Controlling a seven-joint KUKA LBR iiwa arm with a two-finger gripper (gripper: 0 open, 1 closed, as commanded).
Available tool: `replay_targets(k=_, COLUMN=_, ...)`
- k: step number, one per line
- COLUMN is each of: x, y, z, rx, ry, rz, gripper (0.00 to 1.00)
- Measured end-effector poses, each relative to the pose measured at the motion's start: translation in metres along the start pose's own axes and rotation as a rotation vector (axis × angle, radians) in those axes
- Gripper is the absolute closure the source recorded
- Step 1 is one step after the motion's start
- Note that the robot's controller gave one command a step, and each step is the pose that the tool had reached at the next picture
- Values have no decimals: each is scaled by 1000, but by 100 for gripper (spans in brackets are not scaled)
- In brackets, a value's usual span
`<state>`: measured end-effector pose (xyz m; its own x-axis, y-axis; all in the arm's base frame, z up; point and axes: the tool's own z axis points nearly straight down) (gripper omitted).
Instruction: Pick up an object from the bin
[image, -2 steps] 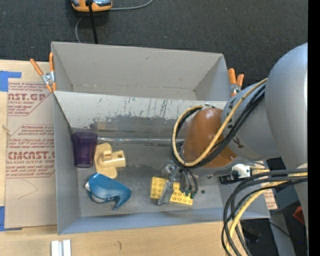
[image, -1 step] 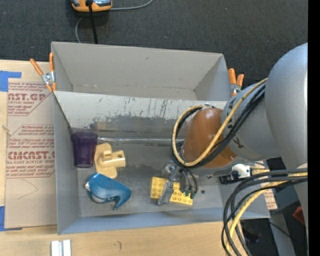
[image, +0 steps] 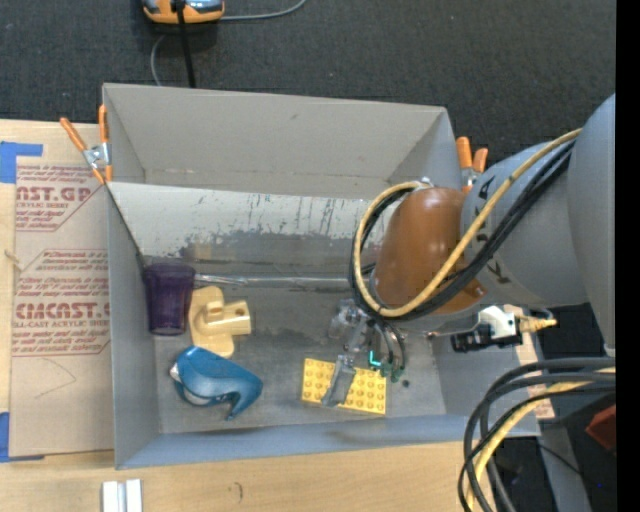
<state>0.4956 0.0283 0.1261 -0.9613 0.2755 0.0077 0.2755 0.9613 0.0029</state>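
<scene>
The gripper (image: 346, 376) is low in the grey metal bin (image: 280, 140), directly over a yellow studded plate (image: 318, 381) of the building-brick kind, which lies flat on the bin floor close to the near wall. A dark grey part of the gripper crosses the middle of this plate, so yellow surface with rows of studs shows on both sides of it. I cannot tell if it is one plate or two pieces lying side by side. I also cannot tell if the claw is spread or pressed together, because the wrist and its cables cover it from above. Just above the plate there is the rounded brown-orange cover (image: 420, 250) of the wrist, with yellow and black cables (image: 362, 250) looping around it, and a small green light (image: 372, 358) shines on the gripper body next to the plate. Well to the left of the plate lies a blue object with a curved, shoe-like shape (image: 213, 380). Further up and to the left of the plate is a pale tan blocky piece (image: 220, 318), and beside that piece, still further from the plate, a dark purple cup (image: 168, 297) stands near the left wall. These three things lie close to each other and well apart from the plate.
</scene>
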Motion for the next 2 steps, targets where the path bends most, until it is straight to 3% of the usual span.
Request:
replay_targets(k=1, x=-1, y=10, z=-60, rx=-2, ry=-3, rz=-11, gripper=0)
replay_targets(k=2, x=2, y=8, z=-71, rx=-6, ry=-15, rz=66, gripper=0)
